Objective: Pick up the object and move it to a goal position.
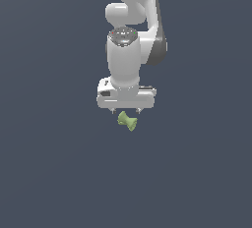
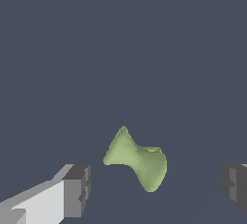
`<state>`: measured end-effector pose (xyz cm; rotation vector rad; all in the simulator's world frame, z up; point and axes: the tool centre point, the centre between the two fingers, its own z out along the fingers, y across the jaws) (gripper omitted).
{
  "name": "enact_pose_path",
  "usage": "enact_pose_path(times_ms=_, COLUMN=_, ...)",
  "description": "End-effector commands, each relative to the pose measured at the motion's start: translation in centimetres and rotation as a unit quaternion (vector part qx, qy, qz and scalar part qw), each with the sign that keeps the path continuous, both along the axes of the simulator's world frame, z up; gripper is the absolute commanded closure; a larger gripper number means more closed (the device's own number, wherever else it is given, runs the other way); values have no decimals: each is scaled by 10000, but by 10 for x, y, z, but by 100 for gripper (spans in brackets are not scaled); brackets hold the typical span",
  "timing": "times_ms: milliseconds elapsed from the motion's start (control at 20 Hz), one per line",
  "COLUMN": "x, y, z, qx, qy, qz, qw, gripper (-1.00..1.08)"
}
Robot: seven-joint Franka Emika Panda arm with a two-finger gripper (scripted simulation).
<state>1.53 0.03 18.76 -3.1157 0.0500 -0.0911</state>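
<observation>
- Small light-green object (image 1: 127, 121), spool-like: two flared ends, pinched waist, matte and softly faceted surface.
- Lying on its side on a flat, dark slate-blue bench (image 1: 54, 173), plain and without texture.
- Glossy white arm (image 1: 129, 11) reaching down from the far side in the exterior view, with rounded shells, a dark band on the exterior view's right of the joint, and a grey cap with tiny coloured dots on top.
- White boxy hand (image 1: 126, 110) directly above the object in the exterior view, two short fingertips just showing under its lower edge, spread apart.
- Object there sitting just nearer than and below the fingertips, roughly between them, slightly toward the exterior view's right.
- Wrist view alone showing the dark grey blocky pads (image 2: 77, 189), one on a white finger, well apart, with nothing clamped.
- Object (image 2: 137, 159) in that view lying skewed between the two pads, touching neither, one flared end wider-looking than the other.
</observation>
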Motion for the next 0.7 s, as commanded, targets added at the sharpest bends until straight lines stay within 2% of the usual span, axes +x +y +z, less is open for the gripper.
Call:
enact_pose_path(times_ms=0, x=-1, y=0, z=-2, qx=-13, qy=7, qz=127, qw=9999, gripper=-92)
enact_pose_path(times_ms=350, x=-5, y=0, z=-13, qx=-74, qy=37, qz=761, qw=9971, gripper=-92)
enact_pose_path(times_ms=650, x=-11, y=0, z=-25, qx=-138, qy=76, qz=1567, qw=9875, gripper=-92)
